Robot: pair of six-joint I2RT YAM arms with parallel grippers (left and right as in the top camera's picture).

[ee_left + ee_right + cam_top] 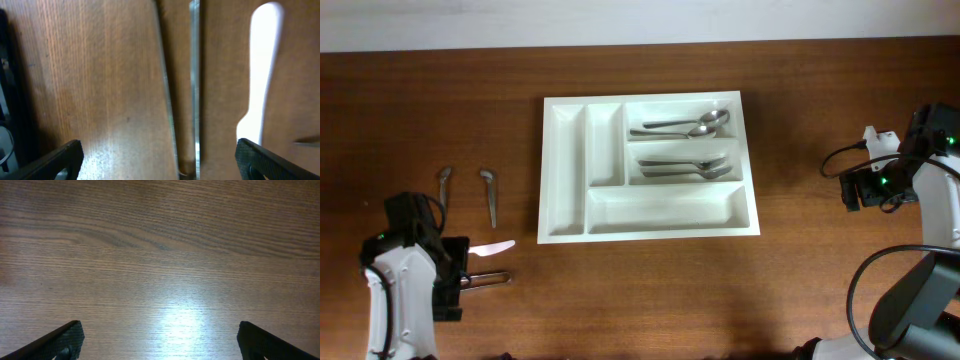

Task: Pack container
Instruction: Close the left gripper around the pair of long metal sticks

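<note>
Nearest you, your left gripper [160, 150] stands wide open with nothing held. A thin metal utensil [194, 90] lies on the table [160, 255] between its fingers, with a white plastic knife [263, 60] just beside it. Your right gripper [160, 330] is spread as wide, also empty, over the wood. Farther off, the container [565, 170] sits mid-table, with spoons [685, 128] in one of its crosswise compartments and forks in another.
</note>
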